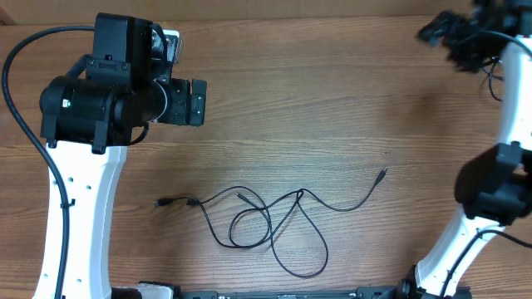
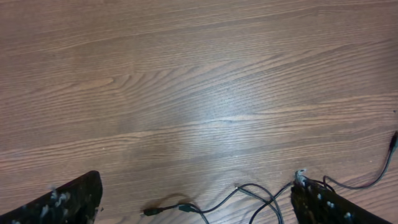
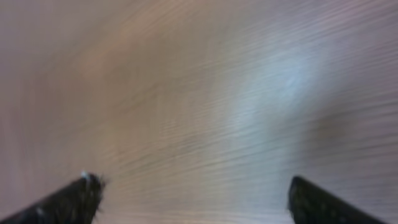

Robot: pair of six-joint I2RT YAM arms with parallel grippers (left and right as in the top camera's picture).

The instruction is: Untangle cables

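The cables (image 1: 266,218) lie tangled in loops on the wooden table at front centre, with plug ends at the left (image 1: 164,202) and at the right (image 1: 382,174). In the left wrist view the cables (image 2: 249,196) cross the bottom edge, a plug (image 2: 151,211) at their left end. My left gripper (image 2: 193,208) is open and empty, above the table behind the cables; it shows in the overhead view (image 1: 191,102). My right gripper (image 3: 193,199) is open and empty over bare wood, blurred; it sits at the far right corner in the overhead view (image 1: 453,37).
The wooden table (image 1: 332,100) fills the view. The white arm bases stand at the front left (image 1: 79,224) and front right (image 1: 482,216).
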